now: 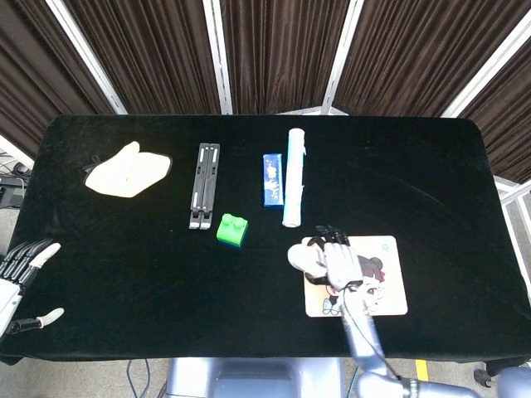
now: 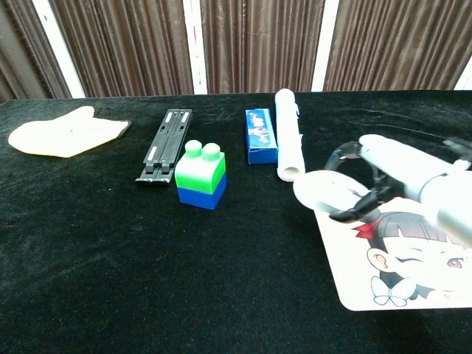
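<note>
**White Disc Held Over the Corner of a Cartoon Mat**

Dark pleated curtains with pale vertical strips hang behind a table (image 1: 124,274) draped in black cloth. On the near right part of it lies a mouse mat (image 1: 377,290) printed with a cartoon girl's face. The right hand (image 1: 336,261) is over the mat's left edge, its fingers curled around a small white disc (image 1: 303,257), which it grips; in the chest view the disc (image 2: 324,190) sits at the mat's far left corner (image 2: 398,273), with dark fingers (image 2: 354,214) wrapped under and behind it. Whether the disc touches the mat or hangs just above it cannot be told.

Just beyond the hand a white roll (image 1: 293,176) lies lengthwise, pointing away from the robot, and a blue box (image 1: 273,179) lies touching or just beside its left flank. Left of the disc stands a green-and-blue toy brick (image 1: 233,230), green on top and blue below in the chest view (image 2: 200,175). Next to the brick, further back, is a folded black stand (image 1: 204,184). Well apart, towards the far left, rests a cream-coloured cloth (image 1: 127,170).

The left hand (image 1: 23,278) shows at the near left edge of the head view, over the table's left edge, holding nothing, its fingers spread apart.
</note>
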You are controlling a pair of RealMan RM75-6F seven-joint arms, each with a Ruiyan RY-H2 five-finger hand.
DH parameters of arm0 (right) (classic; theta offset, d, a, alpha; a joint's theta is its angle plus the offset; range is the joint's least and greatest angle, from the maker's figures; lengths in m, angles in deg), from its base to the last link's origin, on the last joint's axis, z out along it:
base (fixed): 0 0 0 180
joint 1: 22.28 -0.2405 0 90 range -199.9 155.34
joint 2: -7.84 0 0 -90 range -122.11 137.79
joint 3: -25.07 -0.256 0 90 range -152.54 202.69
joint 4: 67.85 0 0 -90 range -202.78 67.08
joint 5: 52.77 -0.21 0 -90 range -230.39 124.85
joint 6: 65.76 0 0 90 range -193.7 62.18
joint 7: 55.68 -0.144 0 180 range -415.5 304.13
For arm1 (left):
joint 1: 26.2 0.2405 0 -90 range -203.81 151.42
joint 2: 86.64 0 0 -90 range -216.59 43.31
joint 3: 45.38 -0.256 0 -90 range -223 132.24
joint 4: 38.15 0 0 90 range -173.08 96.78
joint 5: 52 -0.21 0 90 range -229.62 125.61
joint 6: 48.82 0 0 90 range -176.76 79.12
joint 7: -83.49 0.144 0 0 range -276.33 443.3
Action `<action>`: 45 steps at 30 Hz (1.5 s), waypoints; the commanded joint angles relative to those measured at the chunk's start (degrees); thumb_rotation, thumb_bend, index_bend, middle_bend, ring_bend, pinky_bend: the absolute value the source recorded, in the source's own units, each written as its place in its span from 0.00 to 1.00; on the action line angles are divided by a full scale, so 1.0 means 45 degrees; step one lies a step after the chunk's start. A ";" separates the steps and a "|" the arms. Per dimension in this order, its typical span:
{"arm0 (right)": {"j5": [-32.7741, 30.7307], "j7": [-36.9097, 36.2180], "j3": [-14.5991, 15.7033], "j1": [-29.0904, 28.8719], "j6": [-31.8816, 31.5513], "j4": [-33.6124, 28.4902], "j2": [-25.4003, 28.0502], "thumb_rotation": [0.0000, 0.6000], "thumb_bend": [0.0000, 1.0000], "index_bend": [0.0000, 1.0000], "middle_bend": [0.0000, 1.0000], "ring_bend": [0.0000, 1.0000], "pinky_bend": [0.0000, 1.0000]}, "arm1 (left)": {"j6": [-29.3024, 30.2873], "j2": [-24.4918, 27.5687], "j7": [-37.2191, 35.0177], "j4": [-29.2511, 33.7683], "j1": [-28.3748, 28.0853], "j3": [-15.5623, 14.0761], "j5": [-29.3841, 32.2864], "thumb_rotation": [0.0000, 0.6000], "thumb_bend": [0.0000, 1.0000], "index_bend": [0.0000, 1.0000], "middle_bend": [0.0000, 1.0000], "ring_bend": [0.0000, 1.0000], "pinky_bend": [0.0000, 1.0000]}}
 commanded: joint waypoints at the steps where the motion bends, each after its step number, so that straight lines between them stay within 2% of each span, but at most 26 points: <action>1: -0.0207 -0.0611 0.0273 0.0097 0.1500 -0.0615 0.1843 1.00 0.30 0.50 0.11 0.00 0.00 | -0.0053 0.0000 0.0056 0.0033 -0.0009 -0.0018 -0.0026 1.00 0.11 0.00 0.00 0.00 0.00; 6: 0.0573 -0.1862 0.0861 0.0154 0.3069 -0.0275 0.3659 1.00 0.30 0.50 0.12 0.00 0.00 | -0.0280 -0.0028 0.0449 0.0169 -0.0060 -0.0067 -0.0106 1.00 0.11 0.00 0.00 0.00 0.00; 13: 0.1409 -0.3592 0.1184 0.0313 0.3805 0.0401 0.4533 1.00 0.30 0.50 0.12 0.00 0.00 | -0.0451 -0.0050 0.0914 0.0362 -0.0074 -0.0109 -0.0171 1.00 0.11 0.00 0.00 0.00 0.00; 20: 0.2142 -0.5174 0.1434 0.0358 0.4131 0.1308 0.4483 1.00 0.29 0.51 0.12 0.00 0.00 | -0.0612 -0.0063 0.1185 0.0520 -0.0081 -0.0103 -0.0109 1.00 0.11 0.00 0.00 0.00 0.00; 26: 0.2862 -0.5703 0.1768 0.0222 0.4236 0.2180 0.4128 1.00 0.29 0.51 0.12 0.00 0.00 | -0.0642 -0.0056 0.1241 0.0554 -0.0055 -0.0101 -0.0073 1.00 0.11 0.00 0.00 0.00 0.00; 39: 0.4305 -0.7566 0.2242 0.0307 0.4101 0.3022 0.3777 1.00 0.26 0.50 0.10 0.00 0.00 | -0.0805 -0.0110 0.1500 0.0615 -0.0081 -0.0128 -0.0123 1.00 0.11 0.00 0.00 0.00 0.00; 41: 0.4383 -0.7620 0.2297 0.0302 0.4075 0.3139 0.3725 1.00 0.24 0.48 0.07 0.00 0.00 | -0.0814 -0.0103 0.1492 0.0631 -0.0078 -0.0124 -0.0103 1.00 0.11 0.00 0.00 0.00 0.00; 45: 0.4376 -0.7539 0.2434 0.0247 0.4193 0.3145 0.3807 1.00 0.21 0.33 0.01 0.00 0.00 | -0.0856 -0.0103 0.1480 0.0628 -0.0089 -0.0127 -0.0093 1.00 0.11 0.00 0.00 0.00 0.00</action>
